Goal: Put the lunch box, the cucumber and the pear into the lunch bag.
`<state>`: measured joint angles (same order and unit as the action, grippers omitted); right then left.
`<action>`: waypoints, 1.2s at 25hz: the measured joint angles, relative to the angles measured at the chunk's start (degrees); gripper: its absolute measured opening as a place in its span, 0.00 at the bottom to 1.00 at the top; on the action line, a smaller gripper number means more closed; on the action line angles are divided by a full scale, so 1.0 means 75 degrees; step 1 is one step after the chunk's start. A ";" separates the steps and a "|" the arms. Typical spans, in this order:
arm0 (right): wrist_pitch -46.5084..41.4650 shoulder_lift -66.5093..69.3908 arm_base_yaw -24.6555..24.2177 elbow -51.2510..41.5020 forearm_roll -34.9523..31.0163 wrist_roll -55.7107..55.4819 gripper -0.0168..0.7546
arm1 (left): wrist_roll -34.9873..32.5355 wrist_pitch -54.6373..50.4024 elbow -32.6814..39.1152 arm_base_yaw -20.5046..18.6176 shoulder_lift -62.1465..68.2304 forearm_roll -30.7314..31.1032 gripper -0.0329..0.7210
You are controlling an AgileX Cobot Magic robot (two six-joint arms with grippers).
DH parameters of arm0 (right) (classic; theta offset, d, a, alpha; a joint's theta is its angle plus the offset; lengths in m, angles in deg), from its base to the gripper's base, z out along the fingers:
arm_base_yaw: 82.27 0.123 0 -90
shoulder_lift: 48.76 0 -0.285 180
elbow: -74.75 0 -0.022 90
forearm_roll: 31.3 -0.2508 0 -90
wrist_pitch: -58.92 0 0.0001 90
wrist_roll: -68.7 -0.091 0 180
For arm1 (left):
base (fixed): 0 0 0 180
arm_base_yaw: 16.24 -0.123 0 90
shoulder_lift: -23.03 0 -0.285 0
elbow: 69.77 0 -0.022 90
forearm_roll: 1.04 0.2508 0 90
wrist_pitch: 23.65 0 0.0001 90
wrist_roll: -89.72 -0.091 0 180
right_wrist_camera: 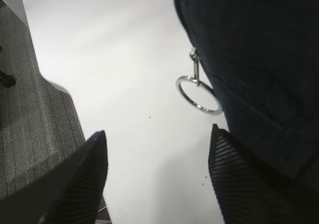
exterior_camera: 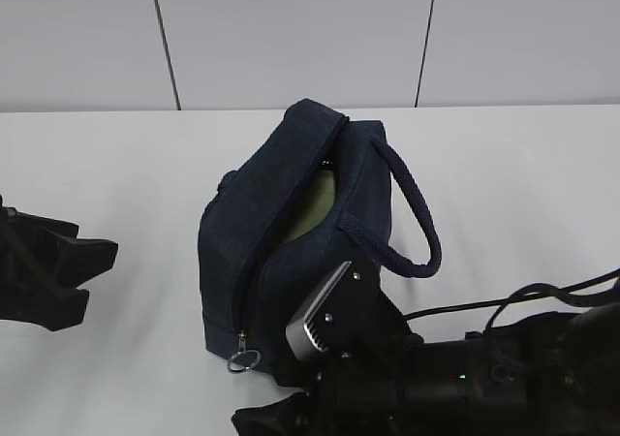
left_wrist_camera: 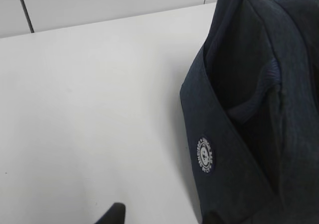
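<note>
Navy fabric fills the middle of the white table point(exterior_camera: 116, 155), where the lunch bag point(exterior_camera: 262, 242) stands with its long zipper open along the top. The right gripper point(right_wrist_camera: 157, 176) sits at the bag's near end, its ribbed fingers point(right_wrist_camera: 239, 184) spread wide and holding nothing, the metal ring pull point(right_wrist_camera: 198, 94) hanging just beyond and between them, apart from both. The left gripper point(exterior_camera: 58, 271) rests well to the left of the bag, touching nothing; whether it is spread or closed cannot be told. Inside the opening a pale sage-green surface, the lunch box point(exterior_camera: 312, 208), shows against the dark lining. One thick looped handle point(exterior_camera: 412, 218) arches off the bag's right side.
</note>
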<state>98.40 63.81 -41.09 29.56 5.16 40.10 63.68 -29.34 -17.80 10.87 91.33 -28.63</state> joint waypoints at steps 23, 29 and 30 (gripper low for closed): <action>-0.0830 0.0237 0.0011 0.0620 -0.0076 -0.0005 0.67 | 0.0000 0.0043 0.0000 0.0000 0.0000 -0.0213 0.43; -0.1159 0.0237 0.0028 0.0631 -0.0076 -0.0005 0.67 | 0.0000 0.0050 0.0000 0.0000 0.0000 -0.0227 0.43; -0.1176 0.0223 0.0028 0.0631 -0.0076 -0.0020 0.67 | 0.0000 0.0050 0.0000 0.0000 0.0000 -0.0227 0.43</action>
<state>89.58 65.47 -40.88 34.29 4.59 39.95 63.68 -28.96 -17.80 10.87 91.33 -30.33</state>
